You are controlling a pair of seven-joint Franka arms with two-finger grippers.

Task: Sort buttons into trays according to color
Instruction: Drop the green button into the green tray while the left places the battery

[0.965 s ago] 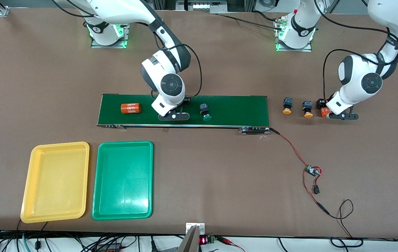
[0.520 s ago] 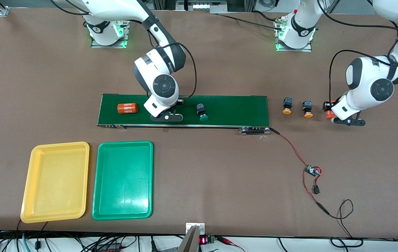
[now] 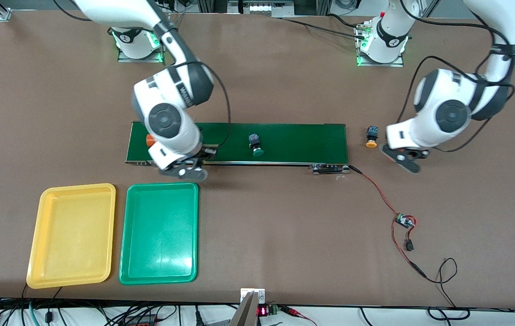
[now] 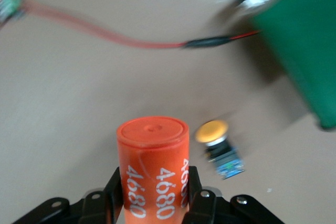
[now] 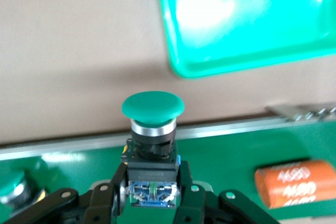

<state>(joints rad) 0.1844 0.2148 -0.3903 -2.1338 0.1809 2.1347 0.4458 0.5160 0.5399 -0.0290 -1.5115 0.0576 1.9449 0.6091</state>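
front view: the right gripper [image 3: 185, 168] hangs over the belt's [image 3: 293, 142] edge nearest the camera, between the belt and the green tray [image 3: 159, 271], carrying a button hidden under the wrist. a second green button [image 3: 255, 144] lies on the belt, and the yellow tray [image 3: 73, 280] sits beside the green one, toward the right arm's end. the left gripper [image 3: 403, 159] is over the bare table by the belt's end, just beside a yellow button [image 3: 371, 137].

left wrist view: the left gripper [image 4: 152, 195] is clamped on an orange cylinder [image 4: 153, 169], not a button; the yellow button [image 4: 218, 146] lies on the table below.

right wrist view: the right gripper [image 5: 151, 195] grips a green button [image 5: 152, 150] by its body, cap outward, with the green tray [image 5: 220, 66] ahead and another cylinder [image 5: 294, 181] on the belt [image 5: 231, 150].

to do this step well, i'd carry the button well past the tray's rim, lower it close to the floor, then release so it doesn't bounce out.
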